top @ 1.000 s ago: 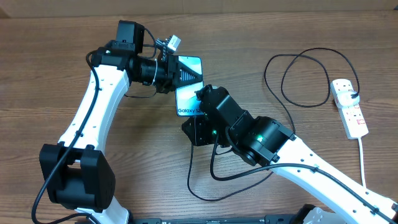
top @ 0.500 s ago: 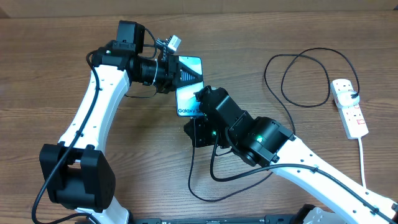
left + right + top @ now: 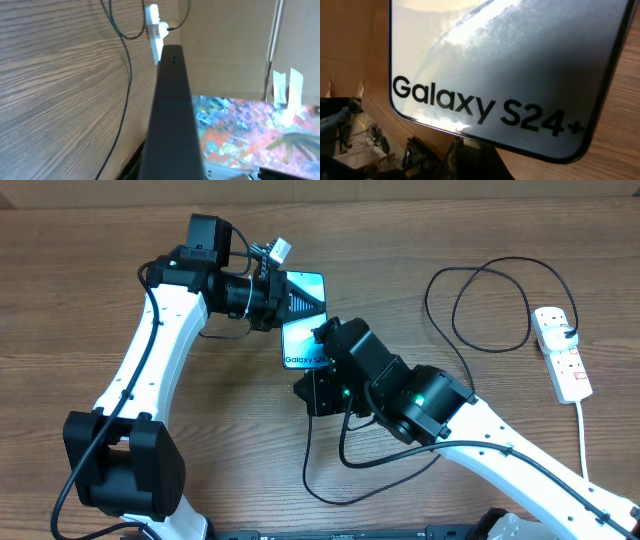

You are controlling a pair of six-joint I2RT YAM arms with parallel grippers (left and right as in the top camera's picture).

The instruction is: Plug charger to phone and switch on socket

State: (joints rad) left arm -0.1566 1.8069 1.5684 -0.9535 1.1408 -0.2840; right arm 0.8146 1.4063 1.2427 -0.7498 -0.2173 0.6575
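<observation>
Brown wood-grain table (image 3: 100, 240) is lying beneath everything, and the 2 arms are meeting near its middle. The phone (image 3: 303, 340) is sitting between them with its screen lit pale blue, and the right wrist camera is reading "Galaxy S24+" in black letters near its lower edge. The left gripper (image 3: 300, 298) is clamping the phone's upper end, its jaws closed on it; from the left wrist camera the phone is showing only as a dark, narrow edge running up the middle of the picture. The right gripper (image 3: 318, 372) is pressing in at the phone's lower edge with its jaws closed, and the charger (image 3: 304, 465) is trailing out from under it. The plug end is apparently being pinched there, though the tip itself is too hidden to make out. Whether the plug is sitting in the port cannot be told. From that gripper the thin black cable is curling down toward the near edge of the table, swinging under the right arm, and then looping in a wide curve on the right side before reaching the socket (image 3: 563, 355). The socket is lying well apart from the phone, near the right edge, and a white cord (image 3: 583, 440) is running from it toward the near side.
</observation>
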